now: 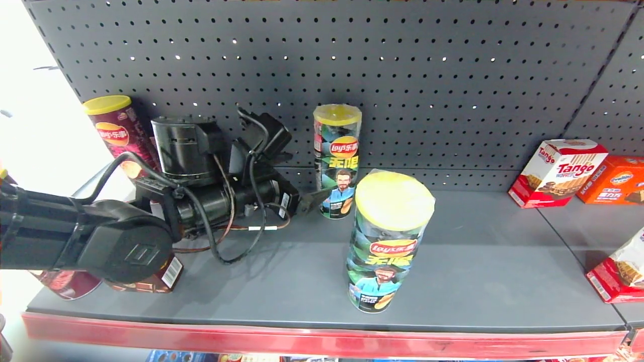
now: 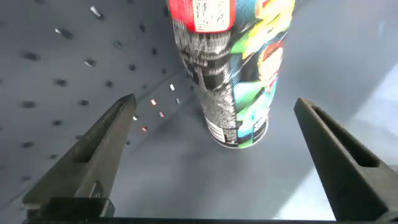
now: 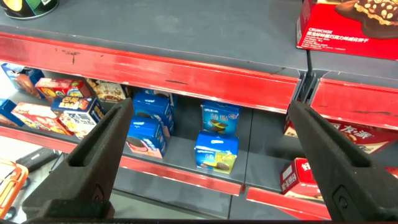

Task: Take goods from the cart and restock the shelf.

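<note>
Two green chips cans with yellow lids stand upright on the grey shelf. The rear can is by the pegboard, and the front can is near the red front edge. My left gripper lies low over the shelf, just left of the rear can's base. Seen from the left wrist, that gripper is open, and the rear can stands just beyond its fingertips, untouched. My right gripper is open and holds nothing, below the shelf's red edge.
Maroon chips cans stand at the shelf's far left, behind and under my left arm. Red and orange snack boxes sit at the right. Lower shelves hold blue boxes and red packs.
</note>
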Available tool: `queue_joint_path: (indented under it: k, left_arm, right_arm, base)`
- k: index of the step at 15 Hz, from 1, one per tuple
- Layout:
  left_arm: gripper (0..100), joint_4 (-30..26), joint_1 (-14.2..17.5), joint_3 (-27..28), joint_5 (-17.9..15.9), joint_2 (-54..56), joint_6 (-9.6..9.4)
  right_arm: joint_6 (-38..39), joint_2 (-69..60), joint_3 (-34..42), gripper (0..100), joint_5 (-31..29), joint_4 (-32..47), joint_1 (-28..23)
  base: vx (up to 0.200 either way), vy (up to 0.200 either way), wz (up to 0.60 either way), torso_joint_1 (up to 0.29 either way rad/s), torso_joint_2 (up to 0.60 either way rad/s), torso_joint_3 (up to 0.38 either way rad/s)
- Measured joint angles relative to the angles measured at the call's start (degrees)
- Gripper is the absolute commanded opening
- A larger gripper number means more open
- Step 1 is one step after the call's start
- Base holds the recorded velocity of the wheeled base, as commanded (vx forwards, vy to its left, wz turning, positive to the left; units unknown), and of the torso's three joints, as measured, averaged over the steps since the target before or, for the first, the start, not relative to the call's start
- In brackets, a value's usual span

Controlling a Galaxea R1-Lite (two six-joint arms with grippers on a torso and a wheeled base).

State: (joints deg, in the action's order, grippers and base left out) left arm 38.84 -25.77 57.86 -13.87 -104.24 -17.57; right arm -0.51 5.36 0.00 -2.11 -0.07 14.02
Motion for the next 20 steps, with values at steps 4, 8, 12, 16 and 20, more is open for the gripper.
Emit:
queue_joint_path:
  k: [4,8,12,16,20]
  left_arm:
    - [100,-0.20,0.02,-0.17,11.01,0.68,-0.85]
    - [100,-3.45,0.04,3.24,18.91,-1.27,-4.44]
    - [100,-4.13,-0.02,7.05,20.60,-4.72,-4.79]
    - [100,-4.16,-1.57,10.30,20.65,-7.44,-4.77]
    - [100,-4.16,-2.43,11.07,20.63,-8.57,-4.82]
  right_arm:
    - [0.02,0.00,0.00,100,0.01,0.00,0.04]
    - [0.00,0.00,0.00,100,0.00,0.00,0.04]
    - [0.00,0.00,0.00,100,0.00,0.00,0.00]
    - [0.02,0.00,0.00,100,0.01,0.00,0.04]
    - [0.00,0.00,0.00,100,0.01,0.00,0.00]
  base:
    - [0.000,0.000,0.00,0.000,0.00,0.000]
    - [0.000,0.000,0.00,0.000,0.00,0.000]
    - [0.000,0.000,0.00,0.000,0.00,0.000]
    - [0.000,0.000,0.00,0.000,0.00,0.000]
    - [0.000,0.000,0.00,0.000,0.00,0.000]
